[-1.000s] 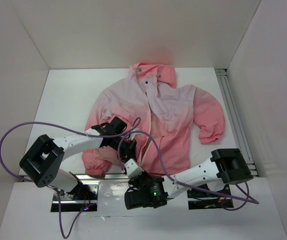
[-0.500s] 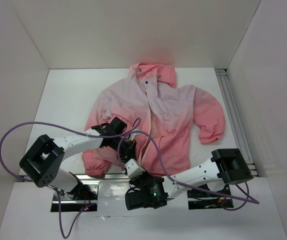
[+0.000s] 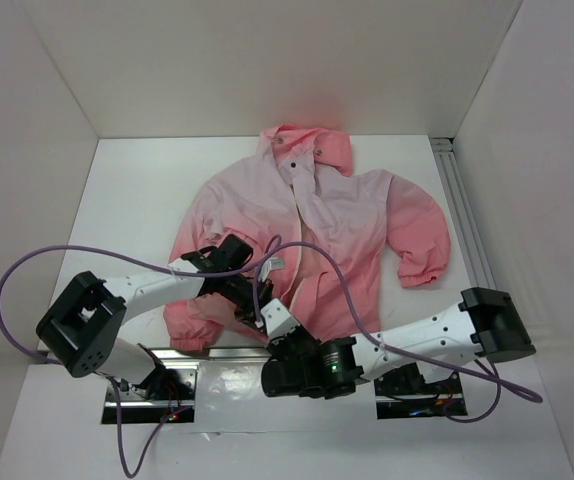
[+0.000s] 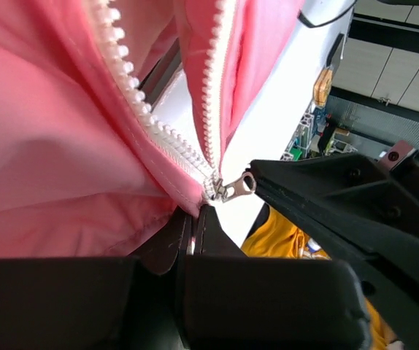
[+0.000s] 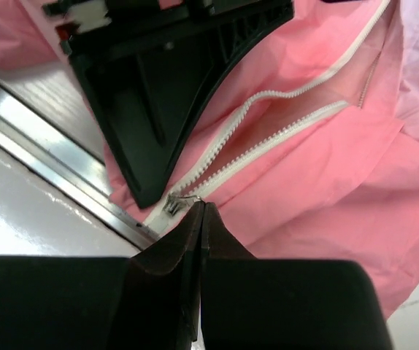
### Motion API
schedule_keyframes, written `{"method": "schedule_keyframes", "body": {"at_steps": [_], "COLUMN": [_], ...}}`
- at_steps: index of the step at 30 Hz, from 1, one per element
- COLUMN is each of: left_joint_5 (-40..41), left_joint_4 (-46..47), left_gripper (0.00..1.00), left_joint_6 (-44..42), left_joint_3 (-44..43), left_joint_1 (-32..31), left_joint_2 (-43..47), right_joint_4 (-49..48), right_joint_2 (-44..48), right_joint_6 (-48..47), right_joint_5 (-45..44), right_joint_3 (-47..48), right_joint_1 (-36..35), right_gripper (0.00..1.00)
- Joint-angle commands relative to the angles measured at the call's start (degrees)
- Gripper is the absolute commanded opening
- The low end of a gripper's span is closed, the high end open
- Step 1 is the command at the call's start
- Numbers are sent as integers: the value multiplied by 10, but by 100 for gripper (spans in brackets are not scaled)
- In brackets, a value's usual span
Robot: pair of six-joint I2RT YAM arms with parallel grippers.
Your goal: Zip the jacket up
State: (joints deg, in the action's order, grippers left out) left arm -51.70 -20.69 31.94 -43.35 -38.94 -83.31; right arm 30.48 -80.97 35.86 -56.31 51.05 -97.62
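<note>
The pink jacket (image 3: 337, 220) lies flat on the white table, hood at the far end, its front open above the hem. Its white zipper teeth (image 4: 122, 73) meet at the metal slider (image 4: 220, 189), which also shows in the right wrist view (image 5: 174, 205). My left gripper (image 3: 252, 297) is shut on the jacket's hem just below the slider (image 4: 195, 215). My right gripper (image 3: 270, 312) is shut, and its tips (image 5: 200, 205) pinch the slider's pull tab. The two grippers almost touch at the near hem.
A metal rail (image 5: 49, 168) runs along the table's near edge under the hem. A purple cable (image 3: 312, 285) loops over the jacket's lower front. A slotted rail (image 3: 467, 220) lines the right side. White walls enclose the table.
The right arm has swung its elbow out to the right, and its gripper has moved slightly forward and right at the hem. The left arm has barely moved.
</note>
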Motion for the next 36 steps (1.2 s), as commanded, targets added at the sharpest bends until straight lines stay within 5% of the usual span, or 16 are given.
{"method": "schedule_keyframes", "body": {"at_steps": [1,11,16,20,21,22,25,28,29,30,36], "left_joint_5": [-24,-24,-24,-31,-31,-31,-38,-43,-43,-48,-48], "left_joint_4": [-19,-19,-19,-19,-19,-19,-24,-24,-31,-31,-37], "left_gripper": [0,0,0,0,0,0,0,0,0,0,0], "left_joint_6": [2,8,8,1,-4,-4,-10,-16,-22,-22,-28], "left_joint_3": [17,17,17,17,17,17,12,12,12,12,6], "left_joint_1": [-8,-8,-8,-8,-8,-8,-8,-8,-8,-8,-8], "left_joint_2": [22,39,39,39,39,39,33,33,33,33,33], "right_joint_4": [-53,-83,-137,-190,-184,-167,-138,-158,-177,-186,-242], "right_joint_2": [31,20,87,195,212,232,245,245,238,233,239], "right_joint_6": [-32,-70,-105,-162,-167,-172,-185,-235,-235,-246,-277], "right_joint_5": [-35,-21,76,203,218,249,277,319,314,313,418], "right_joint_3": [-9,-9,-49,-115,-121,-121,-113,-108,-114,-114,-150], "right_joint_1": [21,31,37,60,67,88,127,132,143,150,208], "right_gripper": [0,0,0,36,69,74,72,47,33,0,8]}}
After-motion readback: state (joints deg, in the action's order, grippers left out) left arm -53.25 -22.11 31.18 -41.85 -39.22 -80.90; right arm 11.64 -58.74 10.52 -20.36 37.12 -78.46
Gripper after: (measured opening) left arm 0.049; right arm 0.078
